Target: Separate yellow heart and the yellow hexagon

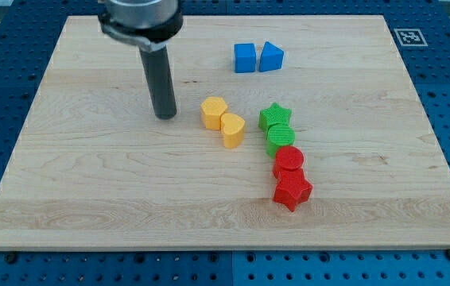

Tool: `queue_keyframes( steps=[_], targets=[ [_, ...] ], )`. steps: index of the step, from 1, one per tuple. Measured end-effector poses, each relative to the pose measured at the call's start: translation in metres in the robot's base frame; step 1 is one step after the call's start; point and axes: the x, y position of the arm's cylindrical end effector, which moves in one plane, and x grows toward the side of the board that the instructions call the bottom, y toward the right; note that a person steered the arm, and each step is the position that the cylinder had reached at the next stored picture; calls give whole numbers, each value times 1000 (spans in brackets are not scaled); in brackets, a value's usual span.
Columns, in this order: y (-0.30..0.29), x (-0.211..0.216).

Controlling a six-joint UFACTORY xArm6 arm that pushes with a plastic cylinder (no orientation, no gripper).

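My tip (164, 116), a bare rod with no jaws and holding nothing, stood just left of the yellow hexagon (214, 112), not touching. The yellow heart (233, 129) sat against it, nearer and right. Approach stage, I judged: next, wedge between them.

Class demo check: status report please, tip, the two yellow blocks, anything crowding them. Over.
My tip on the board, apart from the blocks, at the view's left of the yellow hexagon. Hexagon touching yellow heart. Green star close on the view's right.
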Motion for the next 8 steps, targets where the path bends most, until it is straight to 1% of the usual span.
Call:
queue_keyframes(
  steps=[1, 2, 3, 4, 5, 7, 8],
  targets=[
    [16, 51],
    [55, 84],
    [100, 92],
    [101, 84],
    [98, 65],
    [57, 18],
    [50, -3]
  ],
)
